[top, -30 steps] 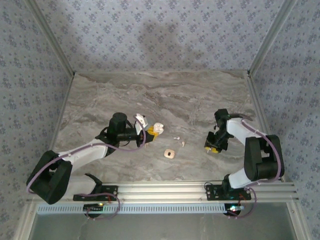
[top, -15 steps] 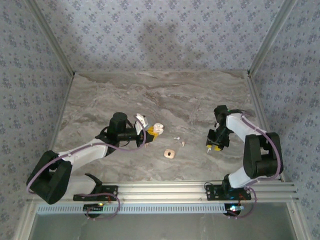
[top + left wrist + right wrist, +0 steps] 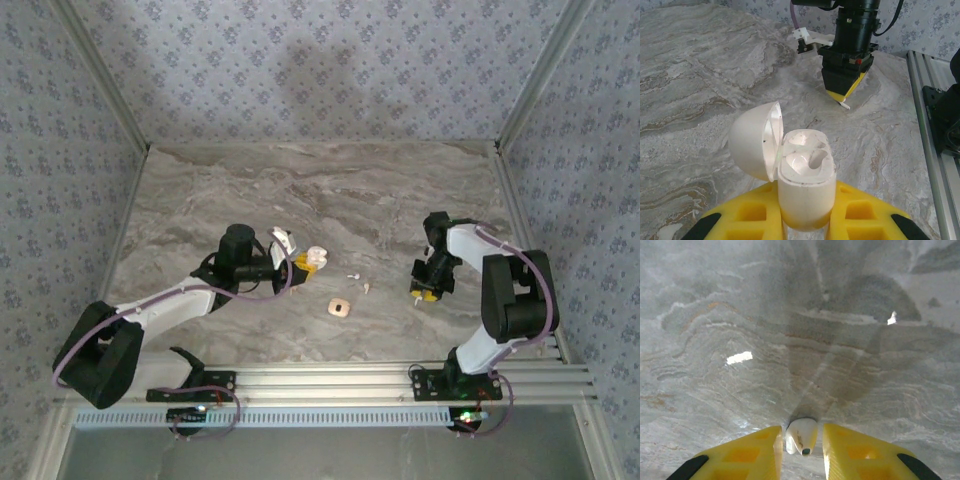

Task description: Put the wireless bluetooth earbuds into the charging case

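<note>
Nearest the arm bases, a tan rounded square (image 3: 340,307) is seen lying on the surface (image 3: 300,180). It could be nudged by a low pass of either arm.

Just beyond it, the right pincer (image 3: 427,293) is closing around one earbud (image 3: 801,435). The earbud lies on the surface between the very tips of the yellow fingers (image 3: 760,445), not yet pinched. So shallow a hold would be judged fragile. The piece could be rotated or squeezed out during the carry, and a turned stem would not be accepted by its socket.

Two loose earbuds (image 3: 352,275) are left on the surface between the arms, near the likely path. They could be swept aside and made harder to pick.

Farthest along, the charging case (image 3: 805,185) is grasped upright in the left pincer (image 3: 805,225), lid open, both sockets empty. If the earbud is pressed in off-centre, the case could be tilted in its grip or the lid (image 3: 752,140) knocked shut.
</note>
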`<move>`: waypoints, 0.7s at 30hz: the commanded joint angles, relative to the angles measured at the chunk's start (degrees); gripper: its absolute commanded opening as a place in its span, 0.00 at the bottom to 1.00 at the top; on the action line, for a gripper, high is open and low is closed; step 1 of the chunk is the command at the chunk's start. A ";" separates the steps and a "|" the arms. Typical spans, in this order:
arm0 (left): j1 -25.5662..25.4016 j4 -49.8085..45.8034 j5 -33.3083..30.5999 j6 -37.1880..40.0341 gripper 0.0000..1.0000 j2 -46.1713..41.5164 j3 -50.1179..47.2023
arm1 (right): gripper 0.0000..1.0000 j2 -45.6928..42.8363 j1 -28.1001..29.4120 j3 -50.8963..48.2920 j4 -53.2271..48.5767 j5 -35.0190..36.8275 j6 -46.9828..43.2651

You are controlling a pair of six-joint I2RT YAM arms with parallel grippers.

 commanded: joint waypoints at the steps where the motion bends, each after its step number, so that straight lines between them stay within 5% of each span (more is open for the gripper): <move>1: 0.51 -0.03 0.78 0.88 0.14 -0.73 2.40 | 0.30 1.74 0.38 1.06 0.04 -0.25 -1.13; 12: 0.04 0.15 0.52 1.39 0.13 0.30 2.55 | 0.24 0.50 0.53 0.16 1.80 1.44 -1.68; 21: -3.22 8.05 -3.79 1.61 0.12 5.56 2.14 | 0.24 -10.12 2.33 -3.67 8.85 0.85 1.69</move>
